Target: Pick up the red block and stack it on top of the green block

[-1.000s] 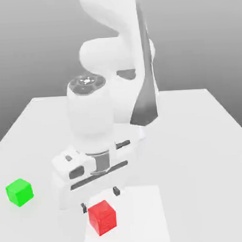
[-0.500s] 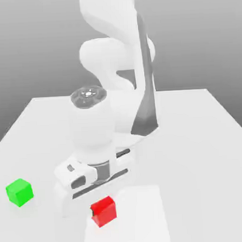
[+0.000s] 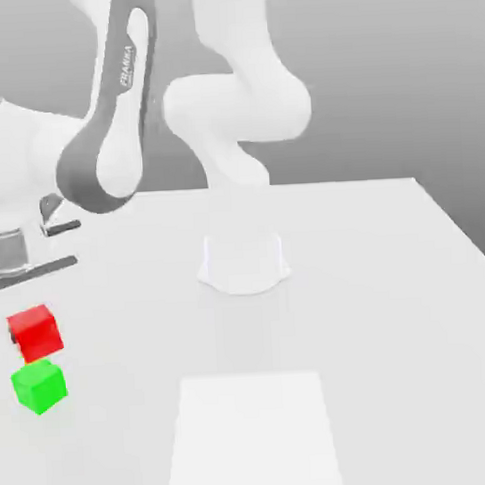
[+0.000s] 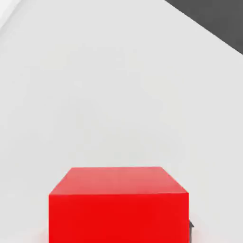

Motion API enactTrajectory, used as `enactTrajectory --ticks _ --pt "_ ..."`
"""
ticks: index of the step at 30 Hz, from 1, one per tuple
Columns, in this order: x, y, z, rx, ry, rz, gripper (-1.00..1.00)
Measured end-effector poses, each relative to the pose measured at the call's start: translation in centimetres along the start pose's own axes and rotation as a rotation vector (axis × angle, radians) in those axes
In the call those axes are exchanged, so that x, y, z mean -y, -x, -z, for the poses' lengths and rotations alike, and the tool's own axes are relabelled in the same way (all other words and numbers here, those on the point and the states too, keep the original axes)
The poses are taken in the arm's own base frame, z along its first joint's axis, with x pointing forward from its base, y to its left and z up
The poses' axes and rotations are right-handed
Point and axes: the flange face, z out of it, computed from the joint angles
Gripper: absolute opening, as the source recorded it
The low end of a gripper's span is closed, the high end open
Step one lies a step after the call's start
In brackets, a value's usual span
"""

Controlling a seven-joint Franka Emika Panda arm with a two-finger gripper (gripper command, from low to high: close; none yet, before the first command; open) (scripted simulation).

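Note:
The red block (image 3: 35, 332) hangs just above the green block (image 3: 40, 386) at the exterior view's left, slightly tilted, with a thin gap between the two cubes. My gripper (image 3: 29, 304) reaches down onto the red block from the white hand (image 3: 15, 253) at the left edge and is shut on it. The hand view has the red block (image 4: 118, 204) close up in front of the camera, with the white table behind it. The green block rests on the table.
The arm's round white base (image 3: 244, 262) stands mid-table, and its grey-and-white links arch over toward the exterior view's left. A paler square patch (image 3: 254, 436) marks the white table (image 3: 379, 279) near its front edge.
The gripper shut on the red block at the front middle, lifted it and swung it to the exterior view's left, over the green block. The green block stayed put.

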Motion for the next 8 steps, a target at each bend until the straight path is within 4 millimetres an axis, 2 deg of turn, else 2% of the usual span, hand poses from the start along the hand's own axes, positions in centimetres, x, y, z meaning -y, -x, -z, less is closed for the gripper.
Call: enactTrajectory --ticks 4,5,8 --pt "0.2 -0.2 -4.0 -0.001 -0.001 0.023 -1.0" --pt "0.2 -0.1 -5.0 0.0 -0.001 0.023 1.0" --pt "0.2 -0.1 -5.0 0.0 -0.001 0.023 1.0"
